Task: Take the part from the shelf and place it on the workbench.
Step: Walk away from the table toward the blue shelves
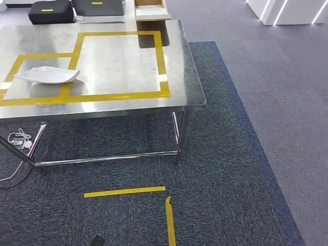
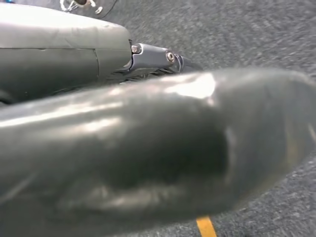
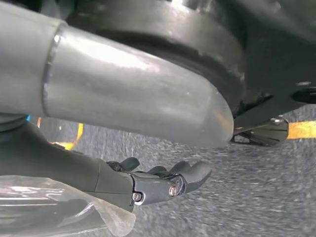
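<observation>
The part is a white, flat, curved shell lying on the steel workbench, at its left side across the yellow tape outline. My left hand hangs above the carpet, its thick thumb close to the camera and blurred, and its dark fingers are stretched out with nothing in them. My right hand also hangs over the carpet, and its fingers are extended and hold nothing. A clear plastic film lies against the right wrist.
Two black cases and an open cardboard box stand beyond the bench. A white cable and plug lie under its left end. Yellow tape strips mark the dark carpet in front. White blocks stand far right.
</observation>
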Tool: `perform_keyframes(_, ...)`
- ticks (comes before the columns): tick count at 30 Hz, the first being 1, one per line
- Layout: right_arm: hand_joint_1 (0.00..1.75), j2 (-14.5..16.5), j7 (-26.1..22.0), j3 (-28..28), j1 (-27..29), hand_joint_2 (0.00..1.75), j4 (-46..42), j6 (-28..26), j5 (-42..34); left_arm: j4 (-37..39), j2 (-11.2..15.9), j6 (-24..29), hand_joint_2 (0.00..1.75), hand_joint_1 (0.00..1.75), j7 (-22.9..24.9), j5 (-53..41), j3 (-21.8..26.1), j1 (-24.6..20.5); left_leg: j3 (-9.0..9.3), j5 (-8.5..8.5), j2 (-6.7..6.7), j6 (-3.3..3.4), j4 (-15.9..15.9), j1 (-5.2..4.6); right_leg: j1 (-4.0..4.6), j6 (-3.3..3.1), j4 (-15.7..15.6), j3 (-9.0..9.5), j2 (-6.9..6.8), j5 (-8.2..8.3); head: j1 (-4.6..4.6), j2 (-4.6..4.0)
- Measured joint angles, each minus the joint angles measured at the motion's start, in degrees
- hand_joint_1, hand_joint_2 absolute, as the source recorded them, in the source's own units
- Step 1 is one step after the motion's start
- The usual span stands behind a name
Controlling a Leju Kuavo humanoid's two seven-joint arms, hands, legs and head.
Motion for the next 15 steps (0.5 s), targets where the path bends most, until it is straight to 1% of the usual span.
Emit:
perform_keyframes(1, 0.00, 0.0, 0.0, 0.0, 0.0, 0.00, 0.0, 0.0, 0.1, 0.0, 0.0, -0.1, 0.00, 0.00, 0.0, 0.1, 0.0, -0.1, 0.08, -0.02, 0.64, -0.10, 0.0, -0.07, 0.15, -0.18, -4.3, 2.48, -1.38, 1.47, 0.02, 0.00)
perform_keyframes(2, 0.00, 0.0, -0.1, 0.0, -0.2, 0.00, 0.0, 0.0, 0.3, 0.0, -0.1, -0.2, 0.00, 0.00, 0.0, 0.2, 0.0, -0.1, 0.08, -0.07, 1.16, -0.32, 0.1, -0.18, 0.38, -0.46, -7.9, 4.64, -2.58, 2.50, 0.10, 0.00)
perform_keyframes(3, 0.00, 0.0, -0.3, 0.1, -0.3, 0.00, 0.0, 0.0, 0.5, 0.0, -0.1, -0.3, 0.00, 0.00, 0.0, 0.4, 0.0, -0.2, 0.08, -0.06, 1.62, -0.63, 0.1, -0.28, 0.63, -0.75, -10.2, 5.92, -3.53, 2.93, 0.18, 0.00)
perform_keyframes(4, 0.00, 0.0, -0.4, 0.2, -0.4, 0.00, 0.0, 0.0, 0.7, 0.0, -0.1, -0.4, 0.00, 0.00, 0.0, 0.5, 0.0, -0.2, 0.06, -0.02, 2.03, -0.96, 0.1, -0.37, 0.86, -0.99, -11.1, 6.33, -3.92, 2.89, 0.24, 0.00)
perform_keyframes(5, 0.00, 0.0, -0.5, 0.3, -0.3, 0.00, 0.0, 0.1, 1.1, 0.0, -0.1, -0.5, 0.00, 0.00, 0.0, 0.5, 0.1, -0.3, 0.04, 0.00, 2.34, -1.26, 0.1, -0.43, 0.96, -1.24, -11.3, 6.41, -3.54, 3.08, 0.31, 0.00)
perform_keyframes(6, 0.00, 0.0, -0.5, 0.4, -0.2, 0.00, 0.0, 0.1, 1.4, 0.0, -0.1, -0.6, 0.00, 0.00, 0.0, 0.5, 0.1, -0.4, 0.08, 0.07, 2.55, -0.93, 0.0, -0.45, 0.96, -1.27, -11.4, 6.33, -3.32, 3.30, 0.27, 0.00)
perform_keyframes(9, 0.00, 0.0, -0.5, 0.9, 0.1, 0.00, 0.0, 0.3, 1.9, 0.0, -0.1, -0.8, 0.00, 0.00, 0.0, 0.5, 0.1, -0.5, 0.13, 0.32, 2.61, 0.43, -0.3, -0.54, 0.94, -1.14, -11.7, 6.33, -3.08, 3.62, 0.15, 0.00)
perform_keyframes(15, 0.00, 0.0, -0.5, 1.5, 0.0, 0.00, 0.0, 0.8, 2.1, 0.0, -0.1, -1.2, 0.00, 0.00, 0.2, 0.7, 0.2, -0.5, 0.27, 0.98, 2.43, -0.65, -0.9, -0.44, 1.08, -1.51, -11.7, 6.22, -3.31, 3.54, 0.15, 0.00)
